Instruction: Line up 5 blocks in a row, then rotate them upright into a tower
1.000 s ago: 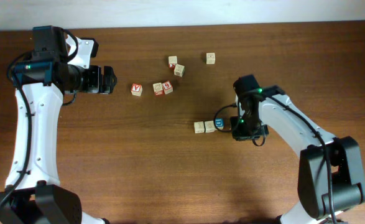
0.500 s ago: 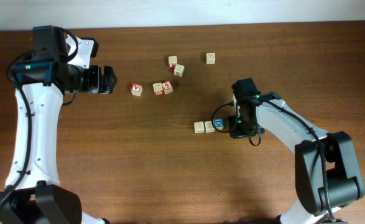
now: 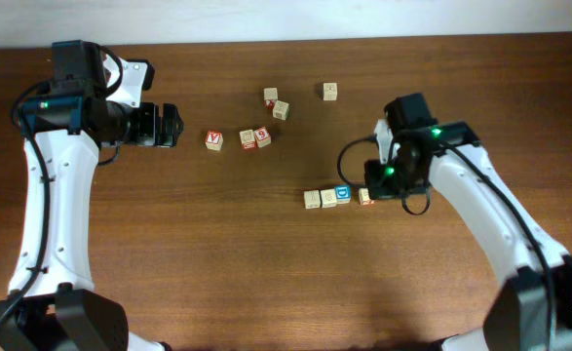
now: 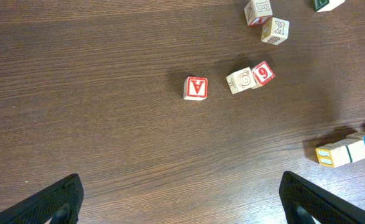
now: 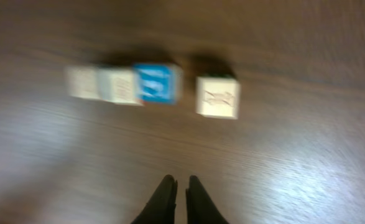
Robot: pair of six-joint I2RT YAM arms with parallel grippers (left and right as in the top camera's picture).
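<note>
Near mid-table lies a row of blocks: two pale ones (image 3: 312,199) (image 3: 328,198) and the blue "D" block (image 3: 342,194). One more block (image 3: 365,196) lies just right of them, a small gap away. In the right wrist view the blue block (image 5: 156,83) and the lone pale block (image 5: 217,96) lie ahead of my right gripper (image 5: 181,180). That gripper is shut and empty, a little off the lone block. The red "9" block (image 3: 262,136) touches a pale one (image 3: 247,138). My left gripper (image 3: 173,125) is open, far left of the blocks.
The red "A" cube (image 3: 213,140) sits left of the "9" pair. Two more cubes (image 3: 270,96) (image 3: 281,109) and a single one (image 3: 330,91) lie toward the far edge. The table's far edge (image 3: 286,41) meets a white wall.
My right arm has drawn back up and to the right from the row, uncovering a block beside the blue "D". Its fingers have closed a little more. The left arm has not moved.
</note>
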